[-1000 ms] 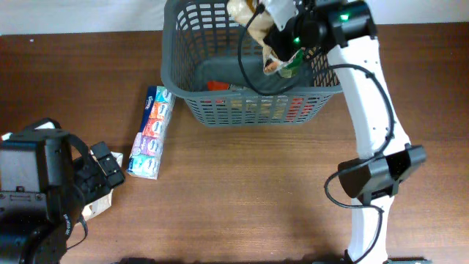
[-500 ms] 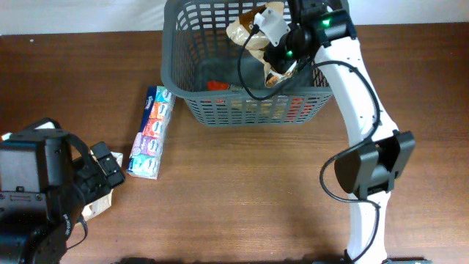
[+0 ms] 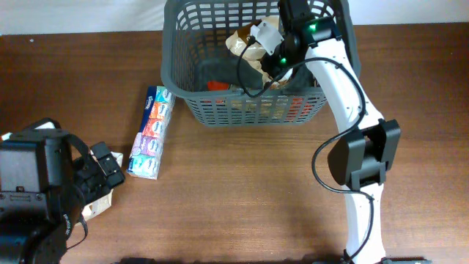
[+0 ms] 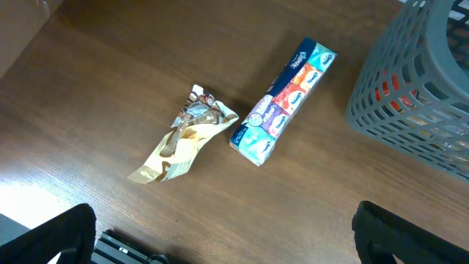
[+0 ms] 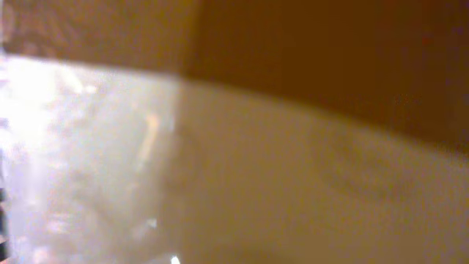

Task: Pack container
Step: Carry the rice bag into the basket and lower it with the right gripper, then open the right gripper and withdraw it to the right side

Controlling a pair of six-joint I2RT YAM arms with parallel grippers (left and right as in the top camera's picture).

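The dark grey basket (image 3: 249, 110) stands at the back middle of the table; its corner shows in the left wrist view (image 4: 414, 95). My right gripper (image 3: 272, 53) reaches down inside it, shut on a beige and brown snack bag (image 3: 242, 40). That bag fills the right wrist view (image 5: 220, 161) as a blur, and the fingers are hidden there. My left gripper (image 4: 234, 235) is open and empty, high over the table at the front left (image 3: 110, 170).
A long multicoloured tissue pack (image 3: 150, 133) lies left of the basket, also in the left wrist view (image 4: 284, 100). A gold snack wrapper (image 4: 183, 143) lies beside it, near the left arm. Red packets (image 3: 217, 85) lie on the basket's floor.
My right gripper has moved down deeper into the basket, carrying the snack bag. The left arm has not moved.
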